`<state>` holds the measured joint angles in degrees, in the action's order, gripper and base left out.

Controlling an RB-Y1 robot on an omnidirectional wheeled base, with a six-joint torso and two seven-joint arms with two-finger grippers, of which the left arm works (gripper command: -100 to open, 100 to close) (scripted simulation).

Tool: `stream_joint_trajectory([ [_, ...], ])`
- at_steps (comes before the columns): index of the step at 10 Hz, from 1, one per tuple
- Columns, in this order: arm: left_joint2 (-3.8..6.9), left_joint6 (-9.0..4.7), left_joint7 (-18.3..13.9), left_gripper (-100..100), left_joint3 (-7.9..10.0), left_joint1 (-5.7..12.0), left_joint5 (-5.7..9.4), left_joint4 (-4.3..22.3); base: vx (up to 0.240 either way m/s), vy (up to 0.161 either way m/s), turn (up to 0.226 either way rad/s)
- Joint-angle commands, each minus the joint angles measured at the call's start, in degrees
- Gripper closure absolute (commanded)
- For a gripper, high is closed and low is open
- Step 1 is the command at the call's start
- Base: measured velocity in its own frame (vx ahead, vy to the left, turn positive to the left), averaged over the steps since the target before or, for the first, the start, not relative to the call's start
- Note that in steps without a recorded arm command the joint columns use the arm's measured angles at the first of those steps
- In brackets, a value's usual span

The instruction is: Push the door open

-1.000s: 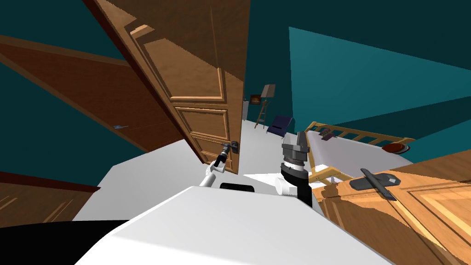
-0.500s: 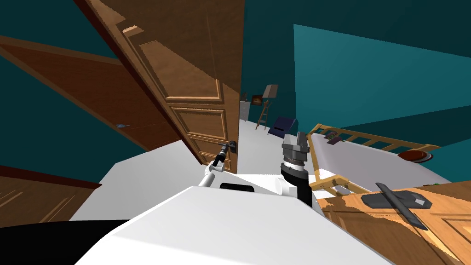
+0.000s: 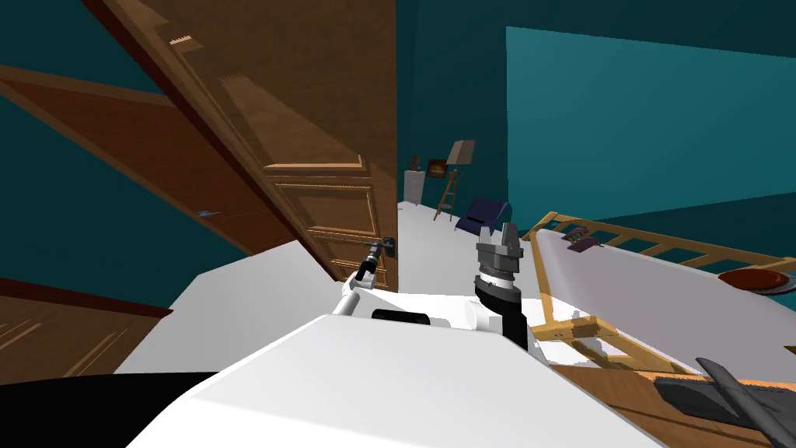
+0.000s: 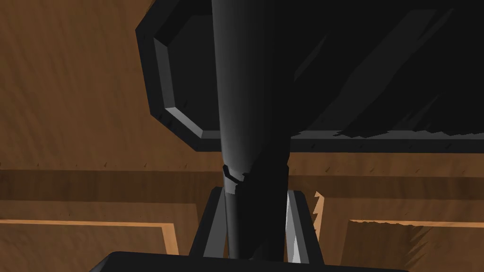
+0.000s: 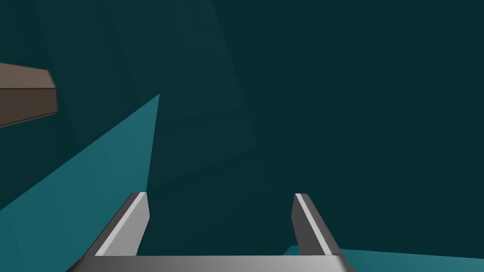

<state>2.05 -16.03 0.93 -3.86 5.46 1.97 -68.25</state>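
Two arms show from the head camera. Ahead and to the left stands the door (image 3: 334, 155), brown wood with a visible grain and raised rectangular panels, swung ajar so that its free edge faces me. Low on that edge sits a dark handle (image 3: 389, 246), and the left pincer (image 3: 378, 250) reaches right up to it. The right pincer (image 3: 497, 233) is raised, well apart from the door, near a bed (image 3: 622, 288) with a pale wooden frame and a white mattress.

From the left wrist camera comes what the head camera cannot give. The pincer (image 4: 255, 193) is clamped narrow on the handle (image 4: 246, 94), a smooth dark lever rising from an angular, bevelled backplate (image 4: 182, 120). Both fingers (image 4: 295, 222) press the lever's sides. Behind it run the door's (image 4: 71, 94) grain and panel mouldings.

From the right wrist camera, that arm's pincer (image 5: 217, 194) has its light grey blades standing wide apart.
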Motion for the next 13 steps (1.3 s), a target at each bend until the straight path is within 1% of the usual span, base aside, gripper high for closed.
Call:
stream_joint_trajectory([
  [1, -0.13, -0.10, 0.4, 100, 1.46, 0.40, 0.14, -0.1, 0.165, -0.138, 0.084],
  [4, -1.13, -0.08, 0.7, 100, 3.11, 0.29, 0.35, -0.2, 0.150, -0.124, 0.077],
  [5, -1.66, -0.08, 0.9, 100, 3.64, 0.25, 0.42, -0.3, 0.120, -0.105, 0.070],
  [6, -1.30, -0.07, 0.8, 100, 3.50, 0.14, 0.38, -0.1, 0.054, -0.039, 0.039],
  [7, -0.45, -0.08, 1.1, 100, 4.78, 0.12, 0.58, -0.3, 0.112, -0.056, 0.058],
  [8, -0.32, -0.08, 1.1, 100, 5.04, 0.10, 0.61, -0.3, 0.161, -0.116, 0.056],
  [11, 0.20, -0.05, 1.5, 100, 6.93, -0.04, 0.88, -0.5, 0.160, -0.108, 0.064],
  [13, 0.11, -0.02, 1.8, 100, 8.31, -0.13, 1.07, -0.6, 0.173, -0.106, 0.082],
])
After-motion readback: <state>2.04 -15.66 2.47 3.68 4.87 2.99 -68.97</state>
